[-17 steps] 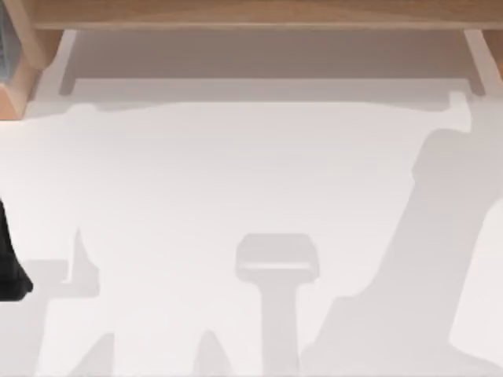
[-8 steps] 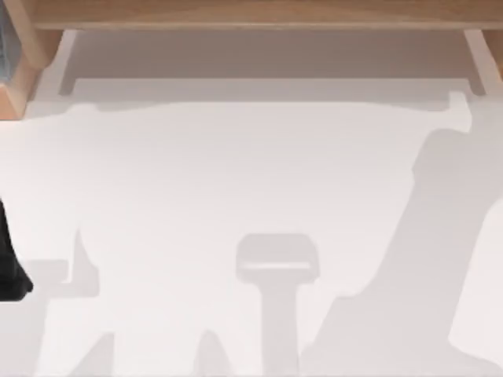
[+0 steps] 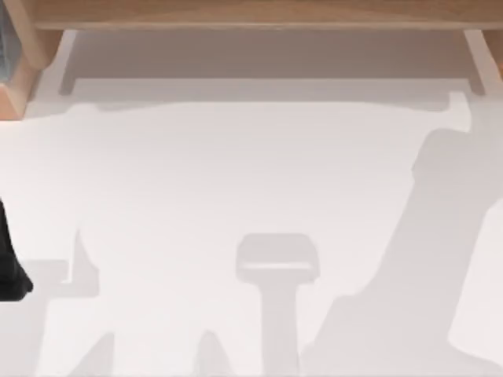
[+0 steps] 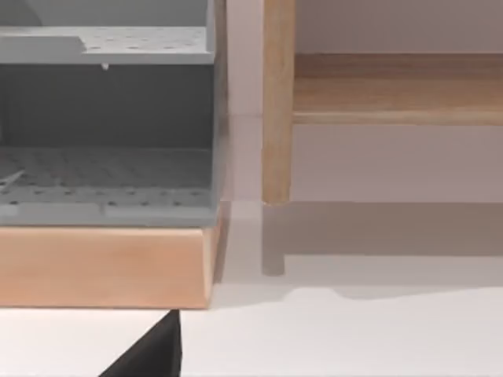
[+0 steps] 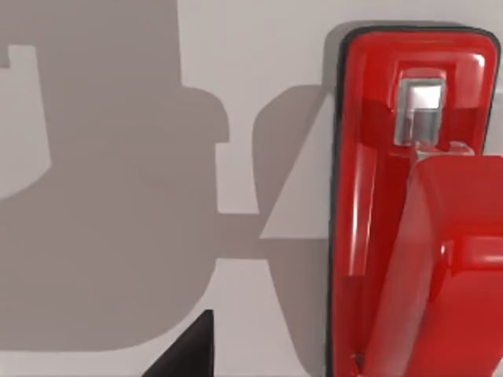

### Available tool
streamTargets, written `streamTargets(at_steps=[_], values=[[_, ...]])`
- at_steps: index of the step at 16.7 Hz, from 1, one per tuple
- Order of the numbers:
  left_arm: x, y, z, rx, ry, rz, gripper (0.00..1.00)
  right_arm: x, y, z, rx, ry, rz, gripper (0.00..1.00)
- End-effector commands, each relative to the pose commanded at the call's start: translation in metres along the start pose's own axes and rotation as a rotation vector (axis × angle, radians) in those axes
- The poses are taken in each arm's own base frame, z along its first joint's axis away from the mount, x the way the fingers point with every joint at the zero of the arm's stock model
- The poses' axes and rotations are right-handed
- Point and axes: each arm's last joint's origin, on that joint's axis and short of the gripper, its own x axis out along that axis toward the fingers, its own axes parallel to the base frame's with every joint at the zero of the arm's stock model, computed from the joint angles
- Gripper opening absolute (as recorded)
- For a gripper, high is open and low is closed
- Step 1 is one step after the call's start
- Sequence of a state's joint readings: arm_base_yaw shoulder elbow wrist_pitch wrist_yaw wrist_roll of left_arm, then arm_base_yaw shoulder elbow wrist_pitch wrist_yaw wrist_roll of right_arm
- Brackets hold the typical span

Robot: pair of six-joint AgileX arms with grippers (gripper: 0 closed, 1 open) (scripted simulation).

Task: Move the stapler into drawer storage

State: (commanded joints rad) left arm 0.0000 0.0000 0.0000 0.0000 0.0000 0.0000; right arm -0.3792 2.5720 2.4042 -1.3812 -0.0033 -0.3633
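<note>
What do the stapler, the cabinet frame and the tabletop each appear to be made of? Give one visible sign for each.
The stapler: seemingly glossy red plastic, given its bright highlights, with a silvery metal-looking part.
The cabinet frame: light wood by its tan, faintly grained look, matte.
The tabletop: smooth matte white, showing soft shadows and no glare; the material is unclear.

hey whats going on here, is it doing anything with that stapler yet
Nothing holds the stapler yet. In the right wrist view it lies on the white table, red with a thin black base, right below that arm's camera. The left arm sits at the table's left edge, and its wrist view looks at a wooden cabinet with a grey drawer compartment. A wooden shelf runs along the far side in the top view.
</note>
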Motion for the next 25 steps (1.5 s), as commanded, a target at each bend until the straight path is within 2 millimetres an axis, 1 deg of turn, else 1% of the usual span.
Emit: streamTargets(at_steps=[7, 8, 9, 11, 13, 14, 16, 18, 19, 20, 22, 24, 25], values=[[0.000, 0.000, 0.000, 0.000, 0.000, 0.000, 1.00, 0.000, -0.001, -0.001, 0.003, -0.001, 0.000, 1.00], [0.000, 0.000, 0.000, 0.000, 0.000, 0.000, 1.00, -0.004, -0.001, -0.001, -0.005, -0.010, -0.001, 1.00], [0.000, 0.000, 0.000, 0.000, 0.000, 0.000, 1.00, -0.010, 0.001, -0.001, -0.021, -0.030, -0.005, 1.00], [0.000, 0.000, 0.000, 0.000, 0.000, 0.000, 1.00, -0.030, 0.003, -0.002, -0.070, -0.101, -0.022, 1.00], [0.000, 0.000, 0.000, 0.000, 0.000, 0.000, 1.00, -0.055, -0.002, -0.005, -0.130, -0.212, -0.061, 1.00], [0.000, 0.000, 0.000, 0.000, 0.000, 0.000, 1.00, -0.067, -0.007, -0.008, -0.161, -0.275, -0.090, 1.00], [0.000, 0.000, 0.000, 0.000, 0.000, 0.000, 1.00, -0.085, -0.025, -0.016, -0.218, -0.402, -0.168, 1.00], [0.000, 0.000, 0.000, 0.000, 0.000, 0.000, 1.00, -0.094, -0.053, -0.027, -0.269, -0.518, -0.275, 1.00], [0.000, 0.000, 0.000, 0.000, 0.000, 0.000, 1.00, -0.094, -0.070, -0.034, -0.295, -0.568, -0.337, 1.00], [0.000, 0.000, 0.000, 0.000, 0.000, 0.000, 1.00, -0.092, -0.087, -0.042, -0.319, -0.612, -0.405, 1.00], [0.000, 0.000, 0.000, 0.000, 0.000, 0.000, 1.00, -0.080, -0.123, -0.064, -0.369, -0.678, -0.553, 1.00], [0.000, 0.000, 0.000, 0.000, 0.000, 0.000, 1.00, -0.060, -0.154, -0.091, -0.422, -0.719, -0.707, 1.00], [0.000, 0.000, 0.000, 0.000, 0.000, 0.000, 1.00, -0.047, -0.165, -0.106, -0.450, -0.730, -0.780, 1.00]])
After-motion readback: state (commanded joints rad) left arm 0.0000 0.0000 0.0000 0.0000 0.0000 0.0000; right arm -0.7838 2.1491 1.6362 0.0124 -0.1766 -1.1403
